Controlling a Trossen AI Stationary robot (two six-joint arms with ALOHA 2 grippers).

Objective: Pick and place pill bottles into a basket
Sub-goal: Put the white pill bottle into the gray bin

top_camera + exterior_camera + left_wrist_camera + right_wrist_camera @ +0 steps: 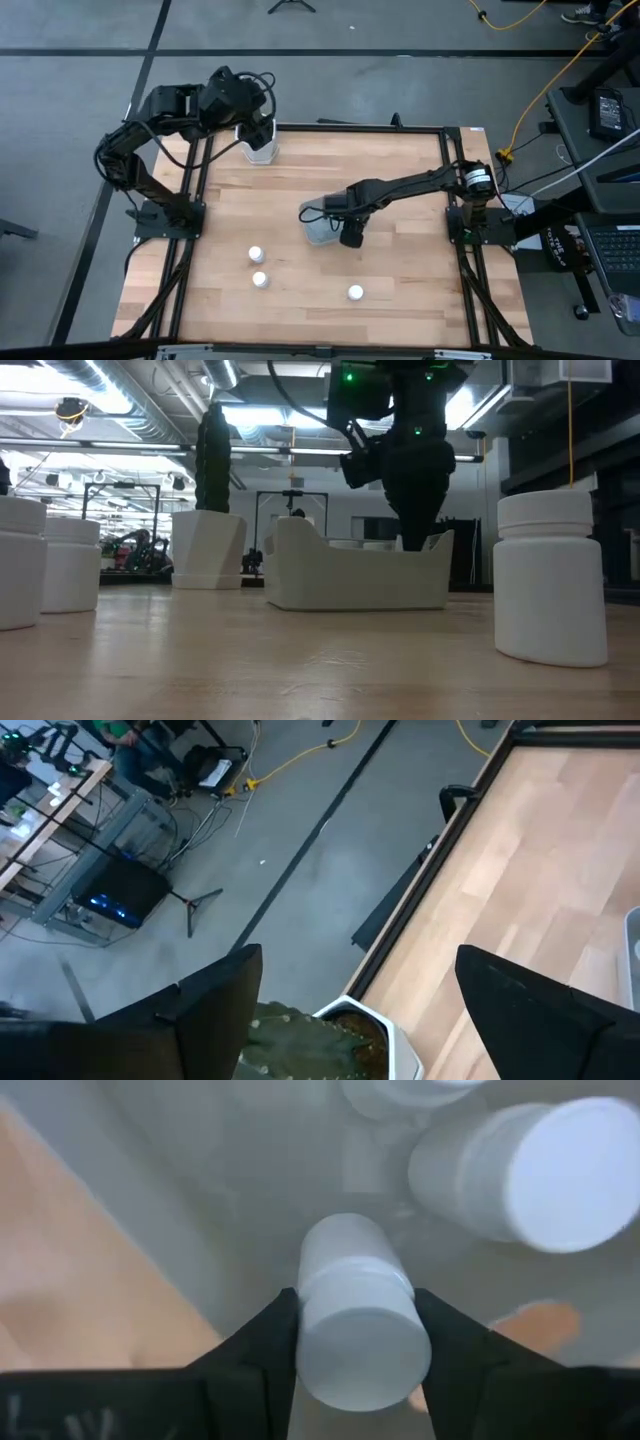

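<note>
My right gripper [350,236] is over the near right part of the pale blue-grey basket [315,222] and is shut on a white pill bottle [350,1280]. In the low view it reaches down behind the basket's wall [355,578]. Two more bottles [520,1170] lie inside the basket. Three bottles stand upright on the table: two at the near left [255,254], [260,279] and one at the near middle [355,292]. My left gripper [350,1020] is open above the cactus pot [258,145] at the far left. My right gripper pinches the bottle's cap end [360,1342] between its two fingers [270,1345], one on each side. The fingers come from above, pointing down into the basket. The bottle stands along the fingers, cap toward the wrist. I cannot tell whether its bottom touches the basket's floor.
A white hexagonal pot with a cactus [208,545] stands at the far left edge, under my left gripper. The black table frame [455,180] runs around the wooden top. There is bare wood between the basket and the loose bottles.
</note>
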